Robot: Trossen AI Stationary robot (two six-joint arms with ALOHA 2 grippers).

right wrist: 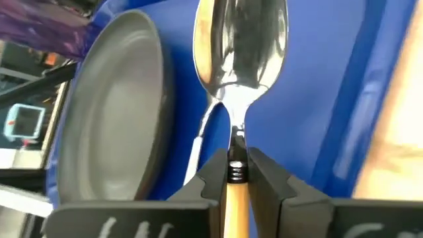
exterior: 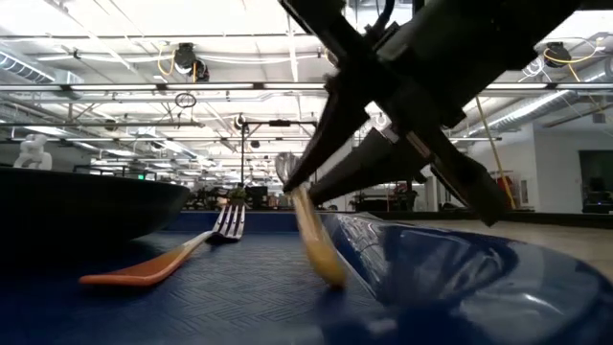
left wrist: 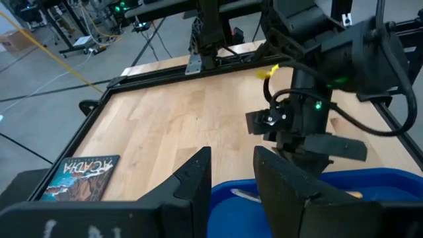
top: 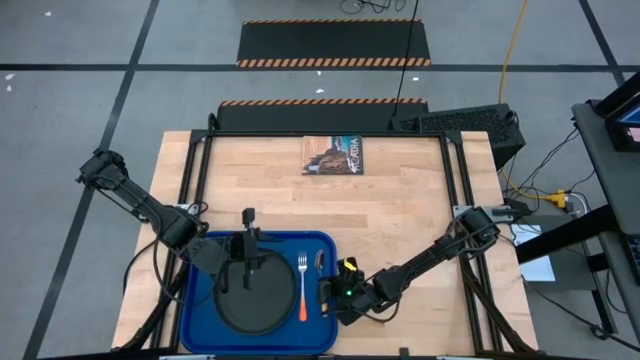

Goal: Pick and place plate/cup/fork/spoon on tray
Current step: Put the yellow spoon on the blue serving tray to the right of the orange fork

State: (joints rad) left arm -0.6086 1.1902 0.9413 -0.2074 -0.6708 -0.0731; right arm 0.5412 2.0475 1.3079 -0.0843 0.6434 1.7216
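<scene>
The tray (top: 200, 320) is already carrying the plate (top: 255, 300) and, beside it, the fork (top: 302, 288). The right gripper (top: 325, 290), fingers clenched on the handle, is holding the spoon (right wrist: 241, 39) over the tray's right side. The left gripper (top: 247, 222) is hovering over the plate with fingers parted; no cup can be seen on the tray.

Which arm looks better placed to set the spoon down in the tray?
The right. Its hand already grips the spoon by the handle, over the tray beside the fork. The left hand is above the plate.
</scene>
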